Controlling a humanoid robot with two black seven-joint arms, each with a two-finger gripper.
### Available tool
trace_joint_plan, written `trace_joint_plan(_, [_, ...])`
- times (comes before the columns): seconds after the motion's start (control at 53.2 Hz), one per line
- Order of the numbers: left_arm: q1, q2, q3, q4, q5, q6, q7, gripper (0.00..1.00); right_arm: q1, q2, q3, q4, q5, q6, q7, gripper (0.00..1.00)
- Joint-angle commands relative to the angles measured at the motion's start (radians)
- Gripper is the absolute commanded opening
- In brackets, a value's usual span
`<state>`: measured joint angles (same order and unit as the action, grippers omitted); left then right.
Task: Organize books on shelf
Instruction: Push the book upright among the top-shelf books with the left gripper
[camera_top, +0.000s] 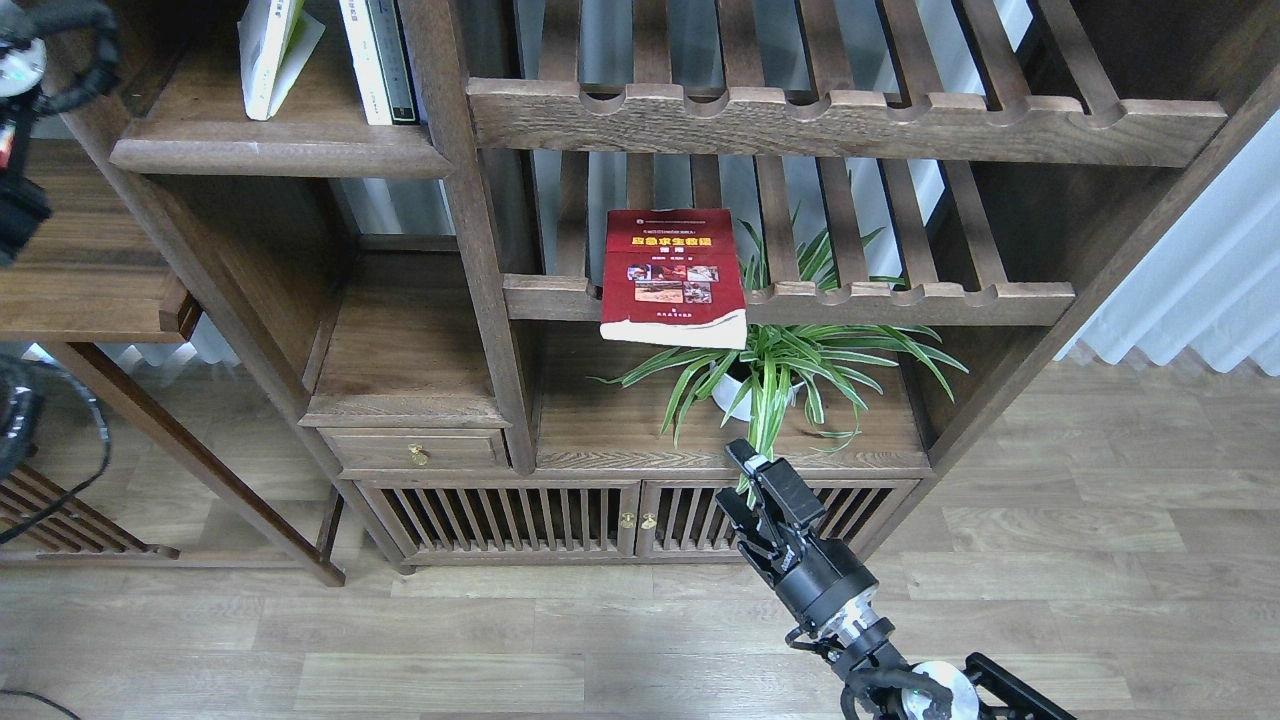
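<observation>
Clearly the red book (675, 275) lies flat on the lower slatted rack (900, 300), its near edge overhanging, so I judge a grip on that free edge best. The right gripper (745, 490), fingers slightly spread and empty, hangs well below near the potted plant (780, 365); slim white books (375, 60) stand on the upper shelf (280, 150).

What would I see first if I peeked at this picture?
Probably the bright red paperback book with the yellow title, lying flat on the lower slatted wooden rack in the middle, its front edge sticking out past the rail. Right below it a leafy green-and-white striped plant in a white pot spreads out on the cabinet top. The robot's black right gripper reaches up from the bottom, holding nothing.
</observation>
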<state>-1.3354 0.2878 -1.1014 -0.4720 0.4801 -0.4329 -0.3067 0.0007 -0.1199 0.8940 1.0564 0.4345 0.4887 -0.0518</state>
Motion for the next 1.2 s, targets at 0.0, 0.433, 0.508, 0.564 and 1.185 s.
trace_joint_plan(0.0, [-0.013,-0.024,0.006,0.038,0.0,-0.001,-0.002,0.05,0.001,0.002,0.0,0.001,0.003,0.0,0.001,0.98])
trace_joint_plan(0.433, [0.004,-0.029,0.041,0.061,-0.012,-0.013,-0.04,0.18,-0.001,0.0,0.008,0.002,0.004,0.0,0.007,0.98])
trace_joint_plan(0.508, [0.004,-0.045,0.044,0.059,-0.012,-0.013,-0.049,0.35,-0.001,0.0,0.008,0.002,0.004,0.0,0.007,0.98])
trace_joint_plan(0.564, [0.005,-0.058,0.044,0.053,-0.014,-0.013,-0.057,0.39,-0.001,0.0,0.008,0.002,0.004,0.0,0.007,0.98])
trace_joint_plan(1.185, [0.128,-0.024,0.009,-0.145,-0.02,-0.015,-0.08,0.92,-0.001,0.002,0.008,0.002,0.004,0.0,0.007,0.98])
